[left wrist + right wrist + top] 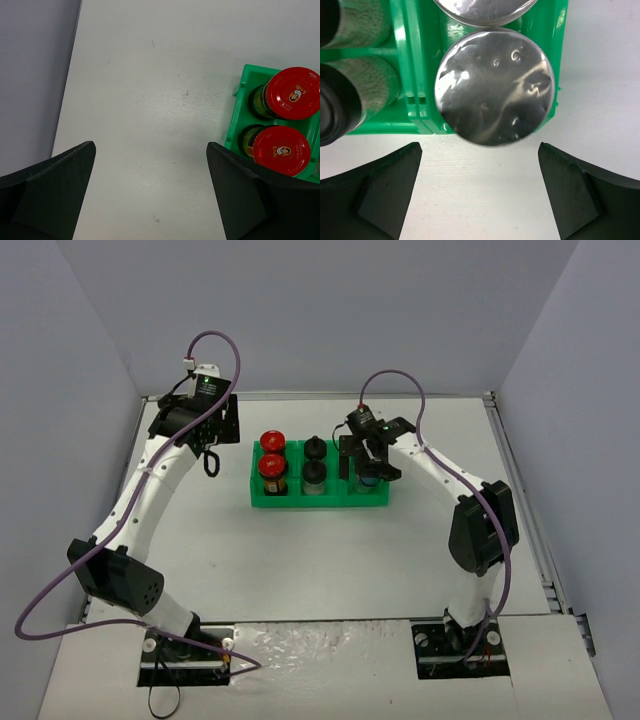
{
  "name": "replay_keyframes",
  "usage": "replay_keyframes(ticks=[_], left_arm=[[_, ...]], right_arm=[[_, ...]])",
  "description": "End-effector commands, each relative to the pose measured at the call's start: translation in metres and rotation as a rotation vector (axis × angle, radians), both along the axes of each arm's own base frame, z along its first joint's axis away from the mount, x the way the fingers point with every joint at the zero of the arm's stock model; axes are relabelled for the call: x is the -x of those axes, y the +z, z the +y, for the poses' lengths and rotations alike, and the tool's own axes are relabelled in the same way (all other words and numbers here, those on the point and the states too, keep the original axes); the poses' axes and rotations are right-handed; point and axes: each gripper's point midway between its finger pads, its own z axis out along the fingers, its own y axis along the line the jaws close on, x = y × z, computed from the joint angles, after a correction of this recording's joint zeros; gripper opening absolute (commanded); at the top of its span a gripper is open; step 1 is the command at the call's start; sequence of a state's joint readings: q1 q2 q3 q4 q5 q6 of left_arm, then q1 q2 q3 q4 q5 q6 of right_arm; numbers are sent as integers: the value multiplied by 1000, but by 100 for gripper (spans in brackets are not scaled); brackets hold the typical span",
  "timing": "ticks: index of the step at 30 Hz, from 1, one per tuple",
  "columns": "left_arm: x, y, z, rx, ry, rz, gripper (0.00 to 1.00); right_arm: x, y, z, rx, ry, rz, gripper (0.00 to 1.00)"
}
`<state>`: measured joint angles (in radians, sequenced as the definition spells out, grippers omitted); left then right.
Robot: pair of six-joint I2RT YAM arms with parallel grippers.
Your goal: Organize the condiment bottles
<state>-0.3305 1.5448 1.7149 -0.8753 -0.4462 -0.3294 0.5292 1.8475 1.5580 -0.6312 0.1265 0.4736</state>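
White table (330,560). L arm stretches far-left, wrist tilted well off vertical; left gripper (151,150) wide open over bare top, just beside green tray (320,502). R arm bends inward; right gripper (480,150) spread, empty, above silver-capped jars (494,92) in tray's right compt. Mid compt: black-capped jars (315,472); left compt: red-capped jars (272,465). Red caps carry small round logo w/ face; text unreadable.

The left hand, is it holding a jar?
No, the left hand is open over the table, beside the red-capped jars in the green tray.
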Motion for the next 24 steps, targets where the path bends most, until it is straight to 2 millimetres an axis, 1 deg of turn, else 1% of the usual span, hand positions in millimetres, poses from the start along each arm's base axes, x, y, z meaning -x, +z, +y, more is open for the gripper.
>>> replay_keyframes(ticks=[1,2,3,6,8,9,11,12,14,16,18,19,22,24], left_arm=[[-4,31,5,15,24,-93,91],[-4,31,5,17,23,-94,91],[-3,32,5,17,23,-94,91],[-3,33,5,23,22,-98,91],[-2,32,4,25,21,-95,91],[-2,31,4,25,20,-94,91],[-1,29,3,30,17,-90,91],[0,28,3,31,15,-88,91],[2,27,2,38,12,-84,91],[5,28,3,35,9,-87,91],[8,28,5,26,7,-84,91],[9,28,6,24,7,-85,91],[12,26,6,27,4,-85,91],[13,25,6,31,0,-83,91]], right_arm=[[-6,100,-4,-61,-27,-215,100],[-4,106,-7,-59,-31,-229,100],[-7,128,-9,-74,-39,-279,100],[-9,169,-25,-67,-83,-390,100],[-9,190,-37,-48,-121,-460,100],[-11,195,-48,-12,-156,-491,100],[-19,198,-68,41,-211,-524,100],[-23,196,-78,57,-233,-523,100],[-34,189,-102,71,-280,-519,100],[-43,176,-118,44,-308,-507,100],[-48,172,-133,19,-335,-507,100],[-50,167,-136,12,-341,-511,100],[-56,166,-141,-18,-358,-528,100],[-58,168,-142,-29,-369,-538,100]])
